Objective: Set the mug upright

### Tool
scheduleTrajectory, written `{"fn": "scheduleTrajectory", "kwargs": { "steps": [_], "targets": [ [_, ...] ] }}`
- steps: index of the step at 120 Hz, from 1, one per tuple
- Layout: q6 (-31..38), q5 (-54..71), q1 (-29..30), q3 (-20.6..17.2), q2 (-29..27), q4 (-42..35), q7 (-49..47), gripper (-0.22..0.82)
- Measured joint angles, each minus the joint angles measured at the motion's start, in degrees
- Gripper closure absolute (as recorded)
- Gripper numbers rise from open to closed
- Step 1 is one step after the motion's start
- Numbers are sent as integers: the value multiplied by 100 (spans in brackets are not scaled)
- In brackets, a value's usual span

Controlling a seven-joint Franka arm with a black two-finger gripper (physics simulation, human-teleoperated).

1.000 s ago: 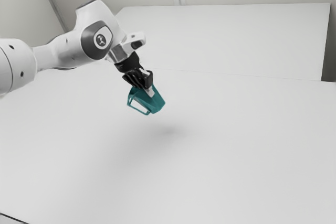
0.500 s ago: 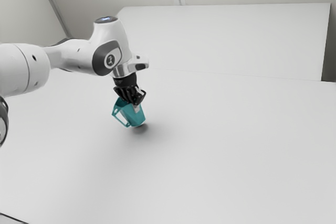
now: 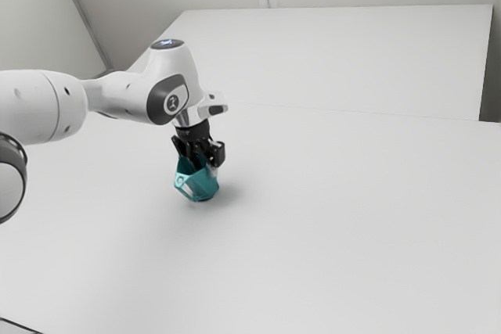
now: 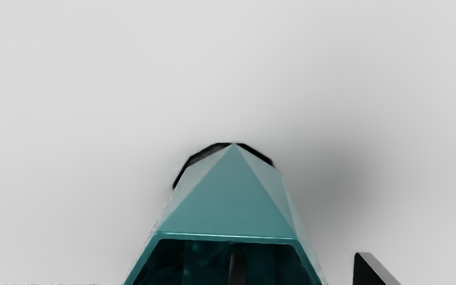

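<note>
My gripper (image 3: 204, 165) points down over the teal mug (image 3: 201, 187) in the exterior view. The mug looks close to upright and low at the white table, its mouth toward my hand and its handle toward the exterior view's left; whether its base lies flat I cannot tell. In the wrist view my gripper (image 4: 301, 269) is open across one wall of the mug (image 4: 232, 198): one finger stands inside the mouth, the other outside, with gaps between them and that wall. A dark edge shows around the far end of the mug.
The white table (image 3: 337, 232) spreads around the mug, with a soft shadow beside it. A pale upright panel (image 3: 337, 56) stands behind. Part of the arm shows at the exterior view's left edge.
My hand has come down and toward the exterior view's left with the mug, which has turned from a strong tilt to nearly upright. The fingers now stand away from its wall.
</note>
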Motion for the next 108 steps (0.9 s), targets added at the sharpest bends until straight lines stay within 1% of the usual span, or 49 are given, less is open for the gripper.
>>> {"fn": "scheduleTrajectory", "kwargs": {
  "steps": [8, 16, 27, 37, 53, 63, 83, 108],
  "targets": [
    [-10, -34, -2, 0, -103, 5, -18, 27],
    [-53, -66, -19, 0, -315, 18, -34, 20],
    [-203, -101, -53, -1, -616, 100, -53, 13],
    [-448, -122, -17, 10, -661, 442, -65, 9],
    [-1120, -139, 9, 54, -478, 1510, -43, 5],
    [-1576, -145, -2, 57, -479, 1980, -8, 3],
    [-2176, -185, -79, 52, -729, 2130, 48, 1],
    [-2493, -277, -53, 53, -767, 2135, 97, 1]
  ]
}}
